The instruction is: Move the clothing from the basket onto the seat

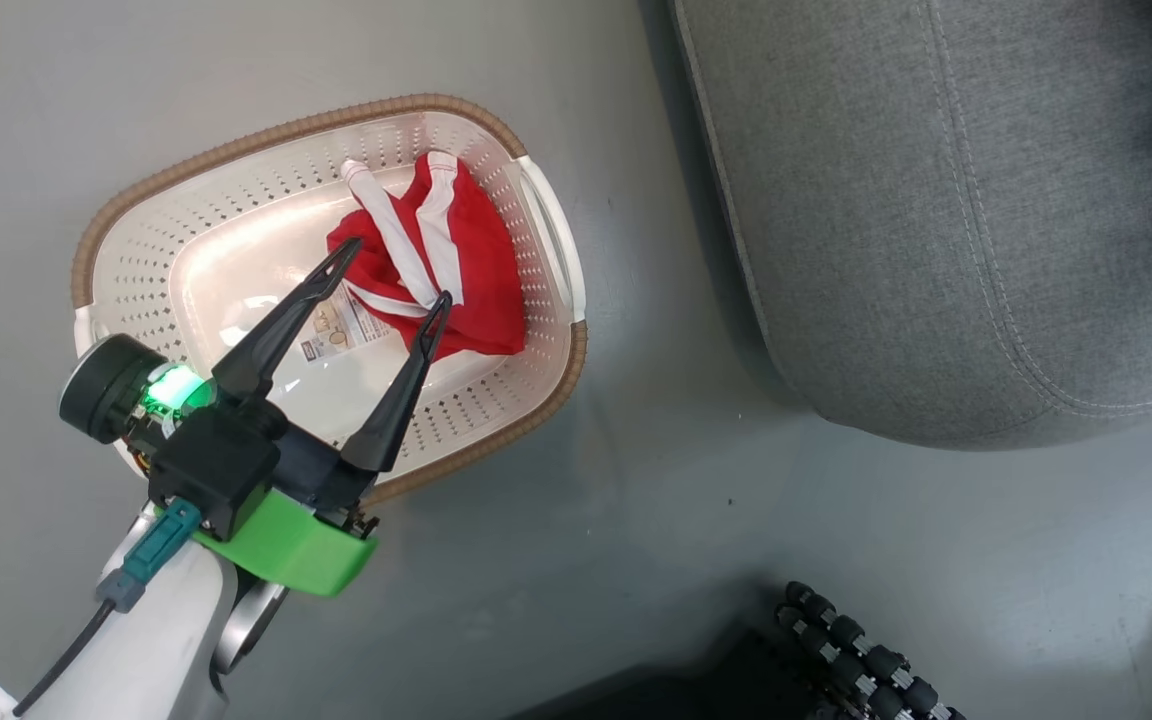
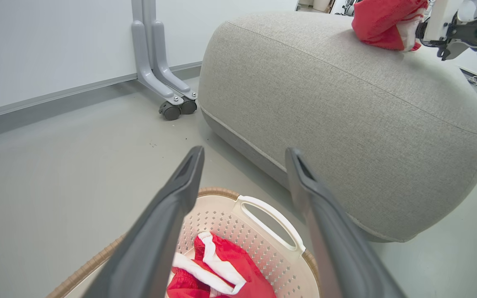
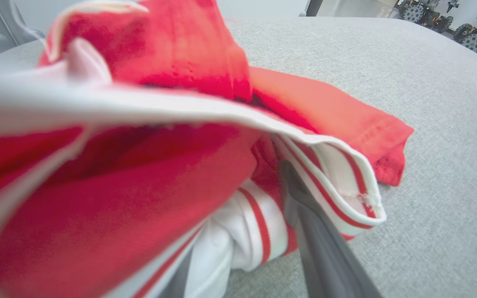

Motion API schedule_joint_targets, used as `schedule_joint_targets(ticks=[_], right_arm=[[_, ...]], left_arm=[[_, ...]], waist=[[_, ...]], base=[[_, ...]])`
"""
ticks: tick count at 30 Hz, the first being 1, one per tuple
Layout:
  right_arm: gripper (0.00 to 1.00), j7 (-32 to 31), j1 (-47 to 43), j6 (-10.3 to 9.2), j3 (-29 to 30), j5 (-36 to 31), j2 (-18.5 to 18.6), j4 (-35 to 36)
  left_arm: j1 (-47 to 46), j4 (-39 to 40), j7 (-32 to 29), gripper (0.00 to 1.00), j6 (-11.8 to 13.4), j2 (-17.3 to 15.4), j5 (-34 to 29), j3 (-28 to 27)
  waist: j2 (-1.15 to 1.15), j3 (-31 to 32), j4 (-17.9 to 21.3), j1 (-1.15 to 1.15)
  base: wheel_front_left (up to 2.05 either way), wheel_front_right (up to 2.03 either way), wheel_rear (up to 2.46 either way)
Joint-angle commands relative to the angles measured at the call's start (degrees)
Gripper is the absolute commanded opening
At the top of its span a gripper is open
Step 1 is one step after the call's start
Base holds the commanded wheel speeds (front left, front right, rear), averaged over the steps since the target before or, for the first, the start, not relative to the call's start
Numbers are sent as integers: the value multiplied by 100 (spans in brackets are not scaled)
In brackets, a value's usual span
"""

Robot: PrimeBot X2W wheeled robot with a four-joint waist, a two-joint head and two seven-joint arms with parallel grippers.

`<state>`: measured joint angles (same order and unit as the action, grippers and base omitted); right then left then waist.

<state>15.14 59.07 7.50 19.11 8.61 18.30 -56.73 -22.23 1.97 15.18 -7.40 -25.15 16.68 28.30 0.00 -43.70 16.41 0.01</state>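
The cream basket (image 1: 551, 235) stands on the floor with one red, white-striped piece of clothing (image 1: 466, 255) bunched in its right half. My left gripper (image 1: 396, 272) hovers over it, open and empty; seen along its own fingers, the left gripper (image 2: 244, 151) is above the basket (image 2: 271, 215) and its clothing (image 2: 226, 269). A second red piece of clothing (image 2: 381, 20) lies on top of the grey seat (image 2: 346, 124). My right gripper (image 3: 238, 174) is at that clothing (image 3: 160, 186), open. The cloth drapes over its left finger, hiding the tip.
Grey floor separates the basket from the seat (image 1: 936, 200). A grey stand on castors (image 2: 168, 95) is by the wall behind the seat. My dark roller base (image 1: 856, 640) is at the bottom. Wheeled machines (image 3: 412, 12) are parked far beyond the seat.
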Motion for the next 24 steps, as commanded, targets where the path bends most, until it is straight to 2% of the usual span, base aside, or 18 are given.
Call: schedule_joint_targets(ticks=[1,10,16,20,24], right_arm=[[100,2,-17,-2,-47,41,40,-30],[100,2,-485,-3,-447,252,132,-148],[100,2,-949,-3,-985,542,240,-133],[100,2,-1282,-3,-1327,875,377,206],[100,2,-1680,-3,-1575,1252,554,844]], left_arm=[[-2,-11,-6,100,-9,22,18,4],[91,-177,-6,100,-9,285,75,51],[240,-314,-6,100,-9,580,101,13],[399,-386,-6,100,-9,781,119,-93],[606,-435,-6,100,-9,994,116,-235]], waist=[[0,89,42,-1],[0,751,152,-1],[0,1382,216,-1],[0,1834,251,-1],[0,2264,278,-1]], base=[[0,0,0],[0,0,0],[0,0,0],[0,0,0],[0,0,0]])
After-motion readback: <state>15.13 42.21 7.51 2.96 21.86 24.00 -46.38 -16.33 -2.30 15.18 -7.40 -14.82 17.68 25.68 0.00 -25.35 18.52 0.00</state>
